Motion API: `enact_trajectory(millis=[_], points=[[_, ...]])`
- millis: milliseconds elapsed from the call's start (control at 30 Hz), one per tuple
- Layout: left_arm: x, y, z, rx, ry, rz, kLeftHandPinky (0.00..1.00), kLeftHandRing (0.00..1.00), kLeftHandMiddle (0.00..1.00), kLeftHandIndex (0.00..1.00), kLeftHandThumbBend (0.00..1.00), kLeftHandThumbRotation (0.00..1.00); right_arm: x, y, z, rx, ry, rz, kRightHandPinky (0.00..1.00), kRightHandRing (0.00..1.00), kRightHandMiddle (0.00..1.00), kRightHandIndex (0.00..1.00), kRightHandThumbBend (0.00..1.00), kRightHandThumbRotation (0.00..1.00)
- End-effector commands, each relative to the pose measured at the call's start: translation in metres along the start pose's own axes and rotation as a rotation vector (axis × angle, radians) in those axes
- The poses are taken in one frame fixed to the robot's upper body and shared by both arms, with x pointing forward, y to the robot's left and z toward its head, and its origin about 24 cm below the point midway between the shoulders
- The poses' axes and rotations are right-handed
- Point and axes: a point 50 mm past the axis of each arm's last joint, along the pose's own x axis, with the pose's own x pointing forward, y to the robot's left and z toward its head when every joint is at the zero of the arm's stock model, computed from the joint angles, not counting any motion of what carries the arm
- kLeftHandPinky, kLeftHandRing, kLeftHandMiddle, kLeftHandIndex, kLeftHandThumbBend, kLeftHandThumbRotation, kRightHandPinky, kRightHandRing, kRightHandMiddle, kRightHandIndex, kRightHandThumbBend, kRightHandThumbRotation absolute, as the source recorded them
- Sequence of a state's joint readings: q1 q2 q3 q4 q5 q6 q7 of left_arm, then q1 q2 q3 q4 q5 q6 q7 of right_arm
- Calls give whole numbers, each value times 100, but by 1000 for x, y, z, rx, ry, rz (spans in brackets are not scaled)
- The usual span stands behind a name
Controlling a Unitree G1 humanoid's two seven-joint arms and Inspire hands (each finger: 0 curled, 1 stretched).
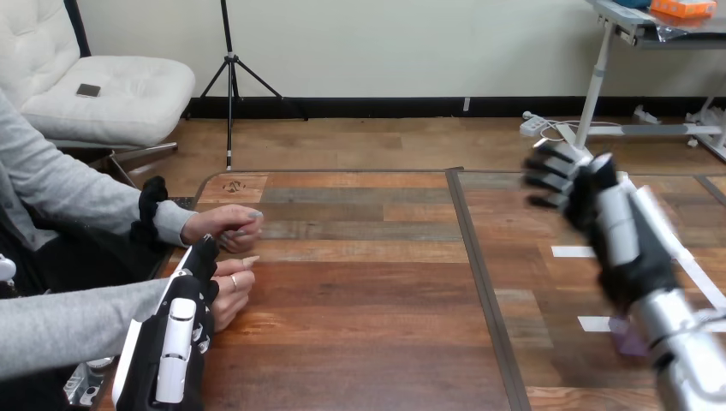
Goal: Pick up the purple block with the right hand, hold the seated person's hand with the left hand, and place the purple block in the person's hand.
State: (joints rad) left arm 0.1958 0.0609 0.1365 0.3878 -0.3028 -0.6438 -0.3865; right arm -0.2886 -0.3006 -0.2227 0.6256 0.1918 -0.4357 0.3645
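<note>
The purple block (630,340) lies on the table at the right, partly hidden behind my right forearm. My right hand (599,214) hangs in the air above and beyond it, fingers loosely bent and holding nothing. At the lower left, my left hand (177,338) is held up at the table's edge with its fingers straight, lying against the near side of the person's lower hand (235,289). That hand is loosely closed on the table. The person's upper hand (228,228) sits just beyond it, also loosely closed.
White tape strips (574,251) mark the table's right part near the block. A dark seam (479,282) runs front to back down the wooden table (360,291). The person's grey sleeve (60,330) lies along the left edge.
</note>
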Motion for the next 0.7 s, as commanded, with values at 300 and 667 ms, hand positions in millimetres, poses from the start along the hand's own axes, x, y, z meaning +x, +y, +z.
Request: enact_trajectory(millis=[300, 667], points=[[10, -4, 13, -9, -84, -20, 100, 98, 95, 92, 51, 92, 20, -51, 26, -173, -52, -87, 73, 80, 81, 81, 73, 86], [9, -5, 15, -5, -77, -23, 100, 98, 95, 92, 43, 88, 15, -73, 25, -301, 23, -158, 80, 84, 84, 84, 75, 75]])
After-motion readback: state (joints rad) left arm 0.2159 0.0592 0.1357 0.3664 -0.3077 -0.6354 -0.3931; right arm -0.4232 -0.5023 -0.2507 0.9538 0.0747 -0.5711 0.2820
